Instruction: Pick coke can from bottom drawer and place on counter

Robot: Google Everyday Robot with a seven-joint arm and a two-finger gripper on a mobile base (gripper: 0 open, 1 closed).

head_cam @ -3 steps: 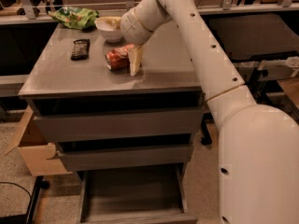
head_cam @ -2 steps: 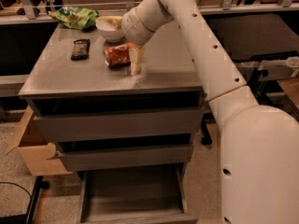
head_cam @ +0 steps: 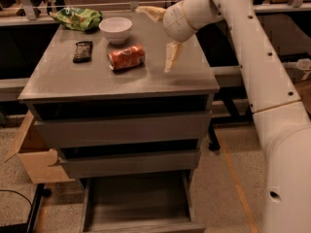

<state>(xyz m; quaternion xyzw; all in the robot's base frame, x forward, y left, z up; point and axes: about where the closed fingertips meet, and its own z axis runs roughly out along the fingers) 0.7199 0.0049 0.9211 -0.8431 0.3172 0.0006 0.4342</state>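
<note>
One camera view, looking down on the cabinet from the front.

Hand: the gripper (head_cam: pixel 152 39) hangs over the right rear part of the counter (head_cam: pixel 97 81), to the right of the can. It is spread wide. One finger (head_cam: pixel 150 12) points left toward the white bowl (head_cam: pixel 115 29), and the other (head_cam: pixel 172 57) points down at the counter. Nothing sits between them and it grasps nothing. The height of the lower fingertip over the counter surface, and whether it makes contact, cannot be told. A clear gap separates that finger from the coke can (head_cam: pixel 126 57).

Hidden or cut off: the arm (head_cam: pixel 252 57) leaves the frame at the top, and its thick lower part fills the bottom right corner. The bottom drawer (head_cam: pixel 138 198) is pulled out. Its front is cropped by the lower edge, and its rear lies in shadow under the middle drawer (head_cam: pixel 129 163). The top drawer (head_cam: pixel 121 129) and the middle drawer sit closed. The cardboard box (head_cam: pixel 34 159) on the floor at left is partly behind the cabinet.

Can: it lies on its side on the counter, near the middle, with its long axis roughly left to right. It is red with white script, and a silver end shows at its left. It is just in front of the bowl and to the right of the dark snack bar (head_cam: pixel 82 51), apart from both. The green chip bag (head_cam: pixel 77 18) is at the rear left corner.
</note>
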